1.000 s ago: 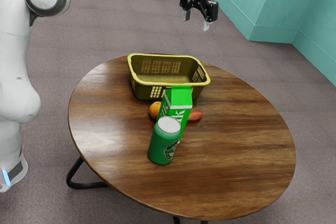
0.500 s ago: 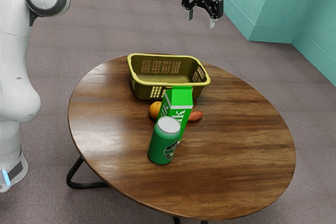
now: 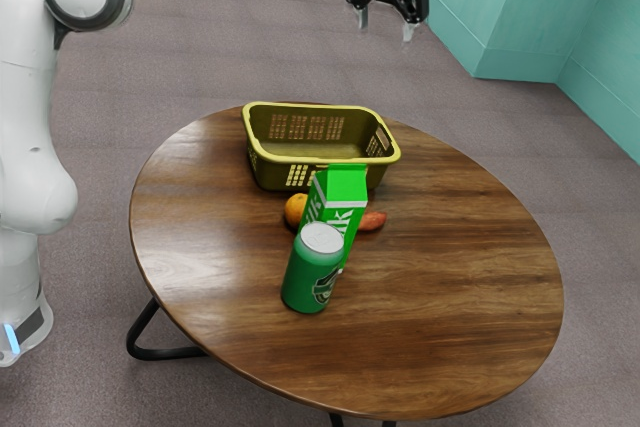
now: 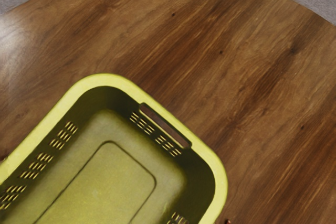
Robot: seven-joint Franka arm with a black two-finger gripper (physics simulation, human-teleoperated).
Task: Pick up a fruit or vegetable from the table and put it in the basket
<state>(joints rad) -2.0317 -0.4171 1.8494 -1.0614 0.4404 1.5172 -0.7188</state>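
I had the gripper (image 3: 385,27) high above the table (image 3: 470,287), its 2 fingers (image 3: 408,33) spread apart with nothing between them. On the tabletop lay 1 orange (image 3: 294,209) and 1 reddish vegetable (image 3: 374,220), both near the yellow basket (image 3: 275,173) and partly hidden by the green milk carton (image 3: 345,190). A green can (image 3: 311,275) stood near the carton. My wrist view looked down into the basket, showing its floor and 1 handle slot (image 4: 165,125).

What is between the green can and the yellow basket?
The milk carton, with the orange fruit and the reddish vegetable showing on either side of it, in the exterior view.
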